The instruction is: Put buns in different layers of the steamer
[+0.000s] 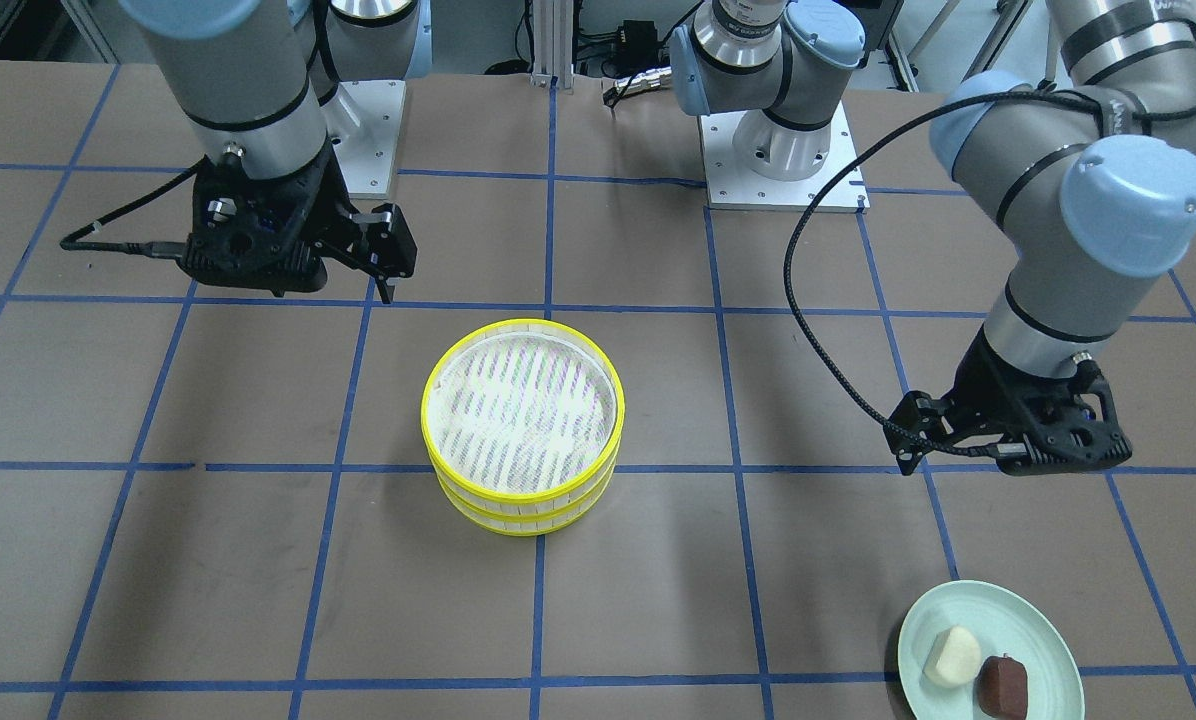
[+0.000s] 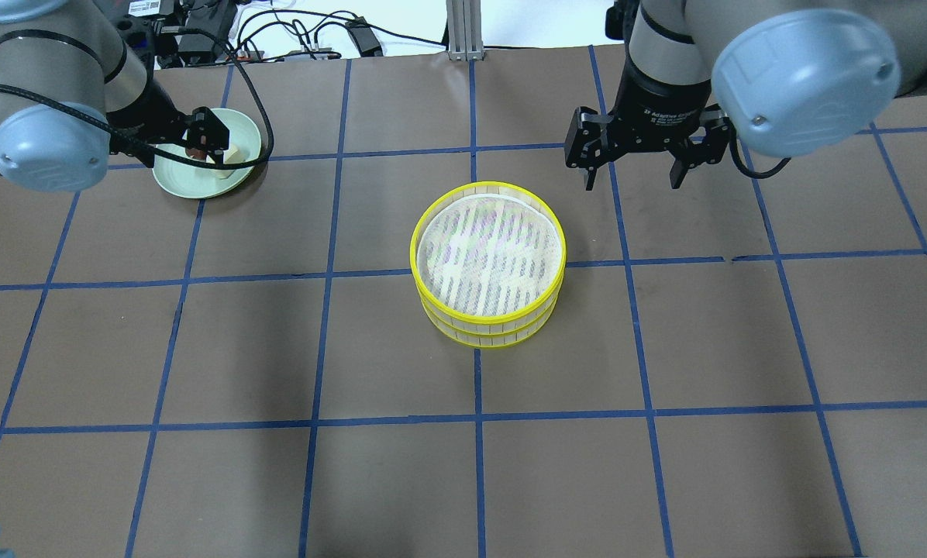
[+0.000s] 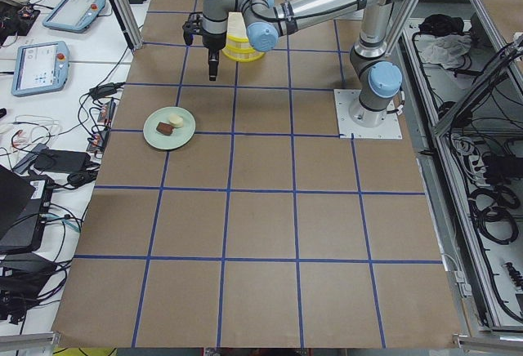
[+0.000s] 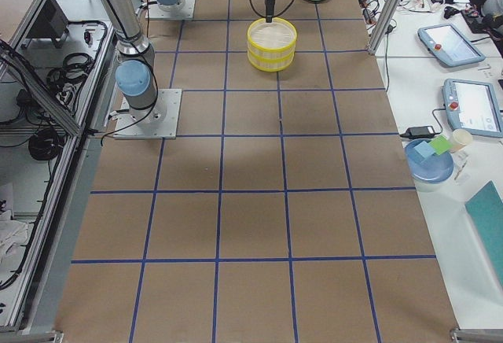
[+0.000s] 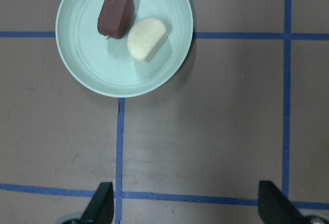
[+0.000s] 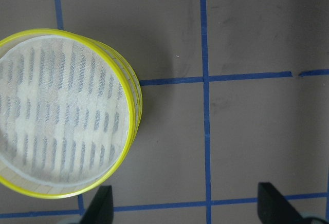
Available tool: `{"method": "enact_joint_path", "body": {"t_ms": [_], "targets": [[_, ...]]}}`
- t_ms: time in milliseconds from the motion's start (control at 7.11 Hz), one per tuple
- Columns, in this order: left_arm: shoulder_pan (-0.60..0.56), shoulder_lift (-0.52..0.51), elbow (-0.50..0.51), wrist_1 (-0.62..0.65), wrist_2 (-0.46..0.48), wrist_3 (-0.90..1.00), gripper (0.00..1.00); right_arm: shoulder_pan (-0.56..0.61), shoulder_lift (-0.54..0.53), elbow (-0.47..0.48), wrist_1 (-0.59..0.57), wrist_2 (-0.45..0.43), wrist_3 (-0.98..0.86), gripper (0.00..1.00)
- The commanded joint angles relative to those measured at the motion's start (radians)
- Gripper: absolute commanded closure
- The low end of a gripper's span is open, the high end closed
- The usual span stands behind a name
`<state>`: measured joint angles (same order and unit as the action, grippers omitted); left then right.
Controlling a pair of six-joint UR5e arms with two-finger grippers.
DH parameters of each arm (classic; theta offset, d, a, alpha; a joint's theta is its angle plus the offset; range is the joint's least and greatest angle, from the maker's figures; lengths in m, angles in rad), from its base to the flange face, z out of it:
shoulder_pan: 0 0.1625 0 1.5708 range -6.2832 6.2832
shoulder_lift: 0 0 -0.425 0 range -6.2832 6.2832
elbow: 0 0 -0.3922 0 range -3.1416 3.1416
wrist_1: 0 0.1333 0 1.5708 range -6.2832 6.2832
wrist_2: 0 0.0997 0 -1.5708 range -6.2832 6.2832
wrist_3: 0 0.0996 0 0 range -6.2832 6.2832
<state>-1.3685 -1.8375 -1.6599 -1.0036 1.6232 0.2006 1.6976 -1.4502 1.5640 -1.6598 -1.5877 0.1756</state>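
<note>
Two yellow-rimmed steamer trays are stacked mid-table, the upper tray [image 1: 523, 410] [image 2: 487, 256] empty on the lower tray [image 1: 523, 518] [image 2: 488, 335], whose inside is hidden. The cream-white bun [image 1: 952, 656] [image 5: 147, 39] and the reddish-brown bun [image 1: 1003, 686] [image 5: 115, 14] lie side by side on a pale green plate [image 1: 1033, 625] [image 5: 92, 70]. My left gripper [image 1: 908, 437] [image 2: 211, 151] [image 5: 187, 211] is open and empty, raised beside the plate. My right gripper [image 1: 393, 265] [image 2: 632, 178] [image 6: 187, 208] is open and empty, raised beside the stack, which fills the left of the right wrist view [image 6: 61, 111].
The brown table is marked with a blue tape grid [image 2: 475, 418]. The arm bases stand on white plates [image 1: 783, 175] at the robot's side. Tablets and cables lie on side benches beyond the table's far edge [image 3: 49, 54].
</note>
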Motion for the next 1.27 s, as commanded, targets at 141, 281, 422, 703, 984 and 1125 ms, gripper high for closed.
{"method": "enact_joint_path", "body": {"t_ms": [141, 281, 422, 703, 984, 1125], "targets": [[0.045, -0.155, 0.011, 0.245, -0.034, 0.327, 0.00, 0.034, 0.147, 0.089, -0.217, -0.005, -0.002, 0.06], [0.067, -0.186, 0.012, 0.256, -0.072, 0.345, 0.05, 0.036, 0.165, 0.096, -0.222, -0.005, -0.002, 0.11], [0.083, -0.218, 0.035, 0.257, -0.106, 0.431, 0.13, 0.040, 0.180, 0.099, -0.233, -0.006, 0.001, 0.13], [0.085, -0.284, 0.081, 0.258, -0.109, 0.566, 0.25, 0.040, 0.223, 0.100, -0.267, 0.009, 0.004, 0.11], [0.086, -0.333, 0.107, 0.302, -0.111, 0.640, 0.30, 0.042, 0.240, 0.102, -0.288, 0.009, 0.004, 0.17], [0.086, -0.344, 0.114, 0.327, -0.144, 0.646, 0.40, 0.042, 0.249, 0.102, -0.287, 0.017, 0.002, 0.45]]}}
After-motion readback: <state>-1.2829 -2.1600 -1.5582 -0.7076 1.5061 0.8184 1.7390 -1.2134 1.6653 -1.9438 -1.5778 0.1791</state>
